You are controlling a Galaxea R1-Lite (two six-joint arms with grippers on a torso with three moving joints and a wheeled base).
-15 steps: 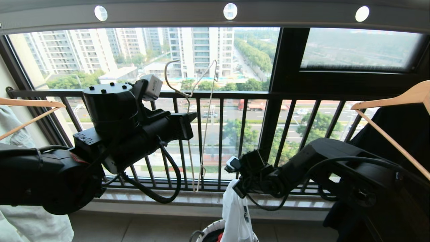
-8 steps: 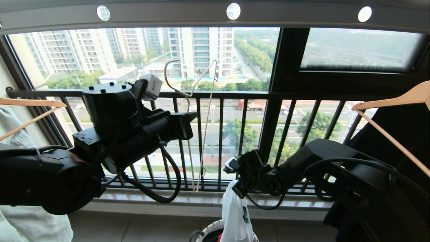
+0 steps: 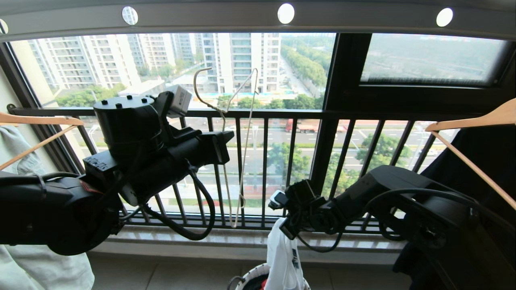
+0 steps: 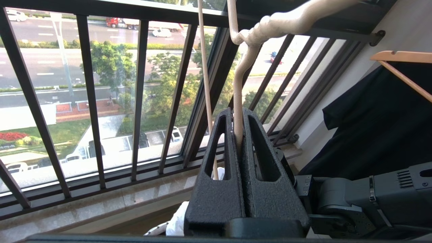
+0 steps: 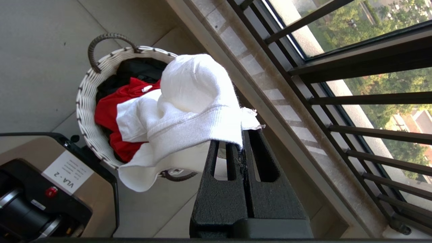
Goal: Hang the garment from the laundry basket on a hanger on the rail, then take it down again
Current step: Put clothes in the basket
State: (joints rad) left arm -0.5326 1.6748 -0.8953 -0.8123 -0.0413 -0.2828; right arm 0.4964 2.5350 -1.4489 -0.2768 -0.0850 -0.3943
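Hanger (image 3: pixel 238 141) clear below rail (image 3: pixel 258 18); garment (image 5: pixel 189 111) above laundry basket (image 5: pixel 84 101).

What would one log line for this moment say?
left tool: shut on wire hanger | right tool: shut on white T-shirt, over laundry basket

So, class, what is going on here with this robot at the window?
The robot is partway through hanging laundry. Its left gripper is shut on the thin cream hanger, held upright in front of the window railing and below the overhead rail, not hooked on it. Its right gripper is shut on the white T-shirt, lifted partly out of the laundry basket, where a red garment lies. The shirt is not yet on the hanger.
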